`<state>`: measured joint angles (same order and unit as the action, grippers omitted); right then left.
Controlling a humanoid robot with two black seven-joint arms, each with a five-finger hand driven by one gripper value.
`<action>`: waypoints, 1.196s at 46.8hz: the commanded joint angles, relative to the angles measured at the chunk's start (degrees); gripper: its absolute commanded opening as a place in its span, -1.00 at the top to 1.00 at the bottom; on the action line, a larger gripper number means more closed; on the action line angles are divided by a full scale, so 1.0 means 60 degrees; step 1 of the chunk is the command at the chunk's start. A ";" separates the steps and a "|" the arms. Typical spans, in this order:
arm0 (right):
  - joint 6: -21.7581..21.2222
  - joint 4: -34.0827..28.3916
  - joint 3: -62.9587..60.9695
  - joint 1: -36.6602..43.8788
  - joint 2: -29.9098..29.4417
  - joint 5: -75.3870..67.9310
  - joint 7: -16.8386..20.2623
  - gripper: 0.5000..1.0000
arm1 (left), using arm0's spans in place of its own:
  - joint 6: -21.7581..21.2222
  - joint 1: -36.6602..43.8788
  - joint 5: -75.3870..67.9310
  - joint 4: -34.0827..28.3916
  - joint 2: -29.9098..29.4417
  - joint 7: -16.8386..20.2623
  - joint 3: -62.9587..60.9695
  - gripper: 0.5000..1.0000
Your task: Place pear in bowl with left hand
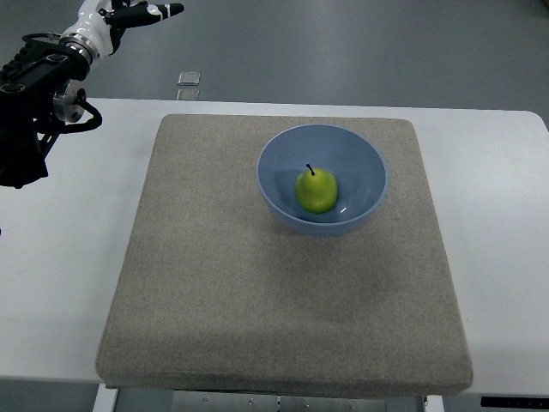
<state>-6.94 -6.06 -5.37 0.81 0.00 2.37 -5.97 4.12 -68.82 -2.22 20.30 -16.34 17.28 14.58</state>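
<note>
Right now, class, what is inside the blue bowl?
A green pear with a dark stem sits in the blue bowl. The bowl floor directly beneath it is covered.

You have a table with a mat lying on it; the mat covers the middle and reaches almost to the near edge. On the mat, in its far right part, stands a bowl. The pear sits inside the bowl, stem up. The left hand is at the far left corner, above the floor beyond the table, well apart from the bowl. A small plate lies on the floor behind the table.
</note>
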 commanded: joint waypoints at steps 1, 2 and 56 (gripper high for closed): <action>0.0000 0.0000 0.0002 0.0012 0.0000 0.0000 0.0000 -0.70 | 0.0410 0.0176 0.0646 0.0001 0.0014 0.0063 0.0075 -0.97; 0.0000 0.0000 0.0002 -0.0002 0.0000 0.0000 0.0000 -0.70 | 0.0586 0.0234 0.0735 0.0001 0.0014 0.0122 0.0119 -0.97; 0.0000 0.0000 -0.0013 -0.0003 0.0000 -0.0015 0.0000 -0.70 | 0.1408 0.1041 0.0794 -0.0014 0.0131 0.0445 0.1584 -0.97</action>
<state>-6.94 -6.06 -5.38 0.85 0.00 2.37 -5.98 12.58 -62.72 2.55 20.21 -15.53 19.95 24.01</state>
